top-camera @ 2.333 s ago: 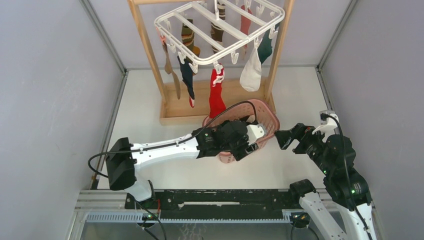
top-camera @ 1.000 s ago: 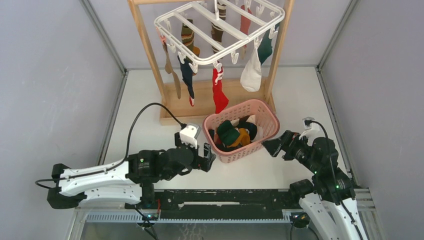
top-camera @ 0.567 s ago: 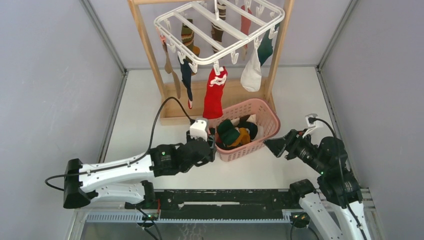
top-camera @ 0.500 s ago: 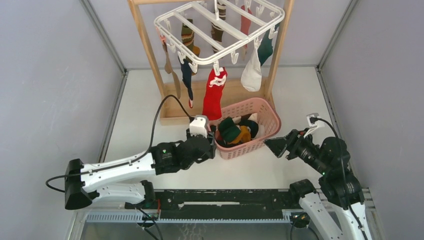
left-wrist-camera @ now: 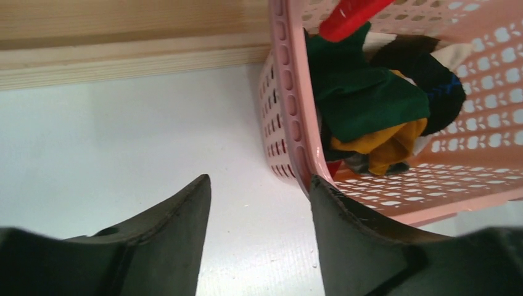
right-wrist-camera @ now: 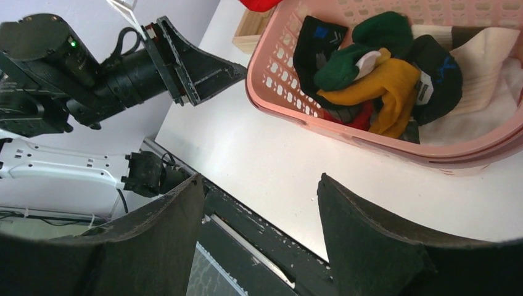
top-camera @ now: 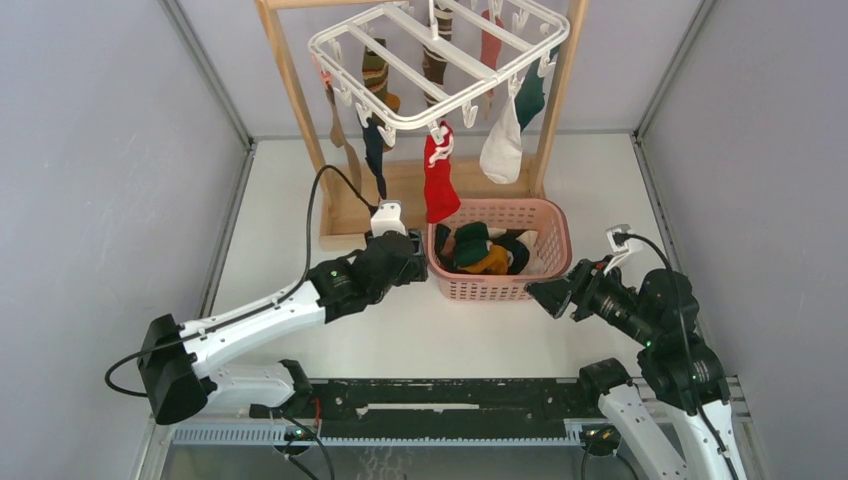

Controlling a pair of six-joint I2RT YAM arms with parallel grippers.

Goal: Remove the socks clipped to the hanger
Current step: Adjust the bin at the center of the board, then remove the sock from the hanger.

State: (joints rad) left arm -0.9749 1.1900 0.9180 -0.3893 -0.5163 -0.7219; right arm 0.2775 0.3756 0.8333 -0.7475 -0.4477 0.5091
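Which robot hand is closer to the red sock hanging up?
Left. The left gripper sits close to the red sock, at the pink basket's left end. The right gripper is farther, off the basket's right front corner.

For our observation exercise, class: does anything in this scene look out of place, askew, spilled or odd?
Only one thing: the red sock on the hanger's front edge hangs bunched and crooked, its toe dangling over the pink basket's back left corner though still clipped. Nothing is spilled; the loose socks all lie inside the basket.
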